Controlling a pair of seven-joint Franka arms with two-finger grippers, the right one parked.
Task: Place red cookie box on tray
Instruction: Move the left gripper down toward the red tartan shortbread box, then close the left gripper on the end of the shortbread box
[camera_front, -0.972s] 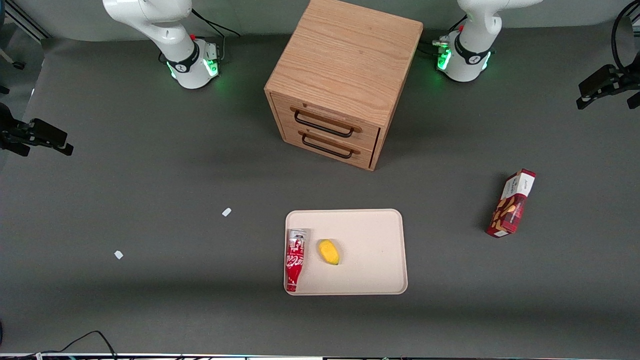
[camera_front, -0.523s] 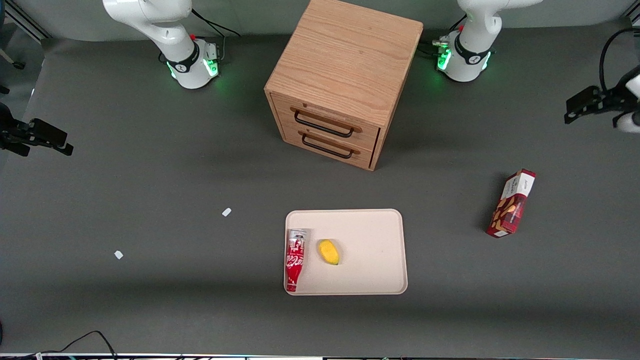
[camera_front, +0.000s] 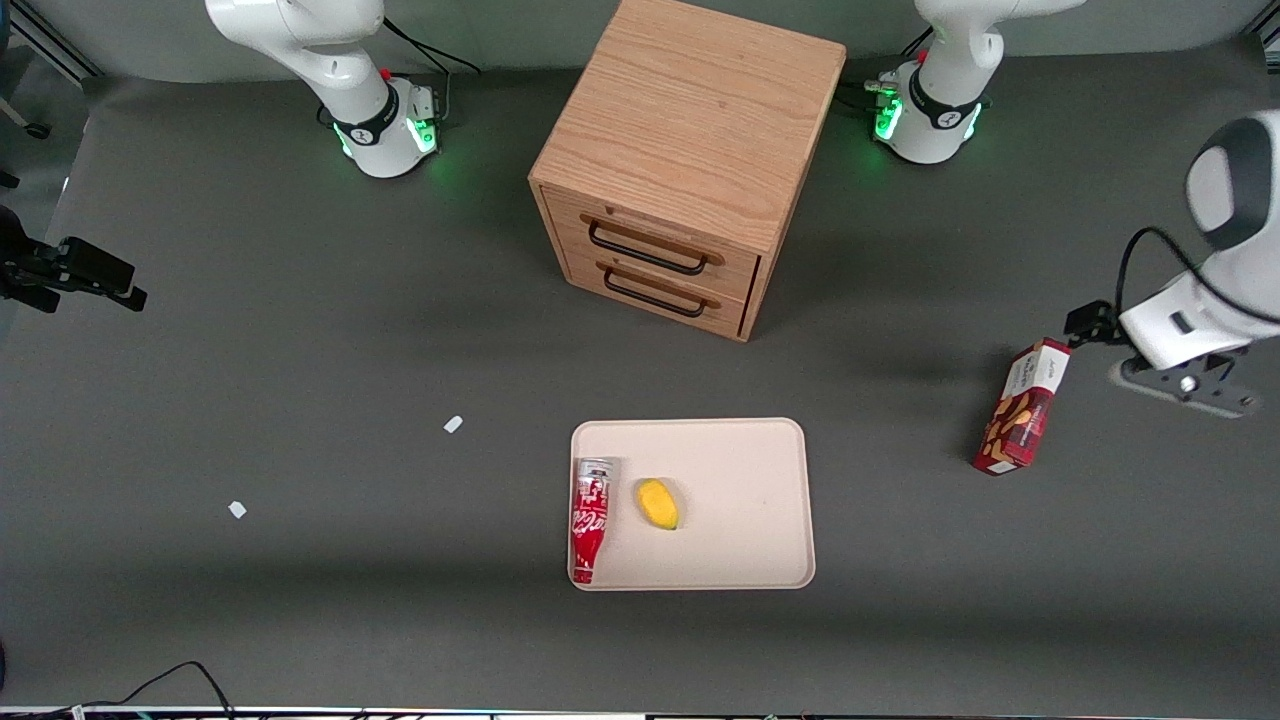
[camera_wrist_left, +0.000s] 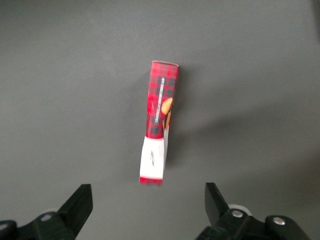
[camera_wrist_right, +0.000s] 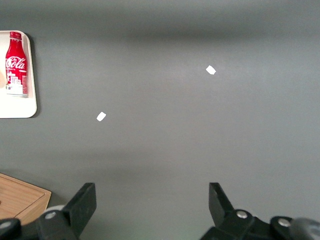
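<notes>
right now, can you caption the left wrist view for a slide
Open gripper hovering over the red cookie box, which lies on the grey table, not yet grasped.

— From my console the red cookie box (camera_wrist_left: 159, 122) looks like printed card with a slight sheen. And the gripper (camera_wrist_left: 146, 207) above it?

— Spread fingers (camera_wrist_left: 77, 205) of matt black plastic. I see the table (camera_front: 300, 620) as dull grey, the tray (camera_front: 745, 500) smooth matt cream, the drawer cabinet (camera_front: 690, 130) grained wood.
</notes>
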